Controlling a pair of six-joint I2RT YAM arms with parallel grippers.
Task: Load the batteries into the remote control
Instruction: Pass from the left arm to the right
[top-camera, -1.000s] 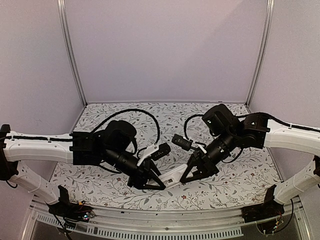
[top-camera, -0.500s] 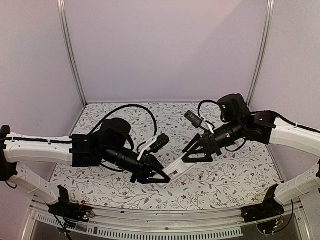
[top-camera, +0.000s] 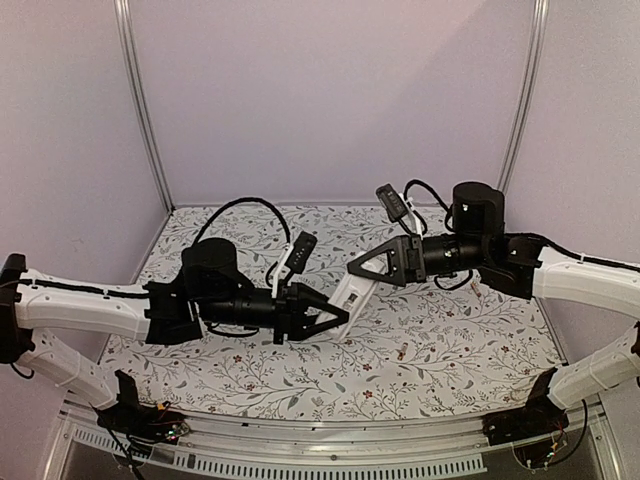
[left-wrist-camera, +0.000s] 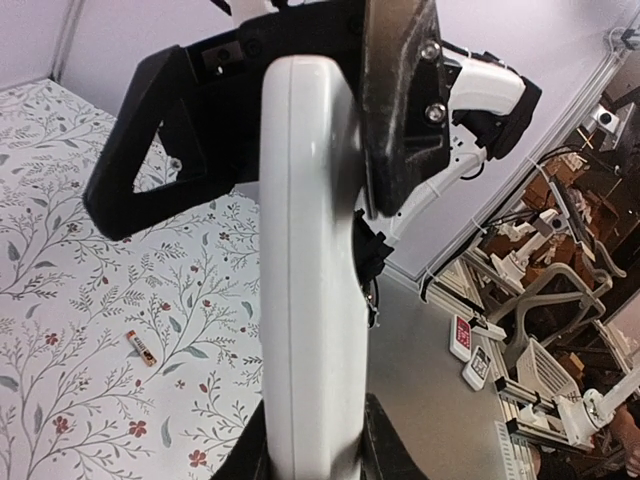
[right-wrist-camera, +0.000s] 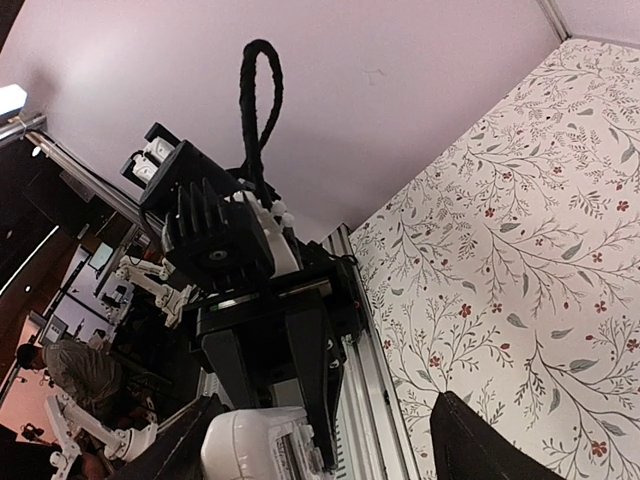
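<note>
Lifted higher now, the remote control (top-camera: 350, 296) hangs above the cloth (top-camera: 450, 350).

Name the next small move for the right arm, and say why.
Probably close the right gripper on the far end of the remote control: its fingers stand open astride it, with a gap on one side, while the left gripper holds it in the air. One battery lies on the cloth, untouched.

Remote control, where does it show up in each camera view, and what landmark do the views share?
Top external: remote control at centre frame, slanted.
Left wrist: remote control at centre, edge-on, upright.
Right wrist: remote control at the bottom edge, left of centre, cut off.
Shared landmark: the floral cloth.
</note>
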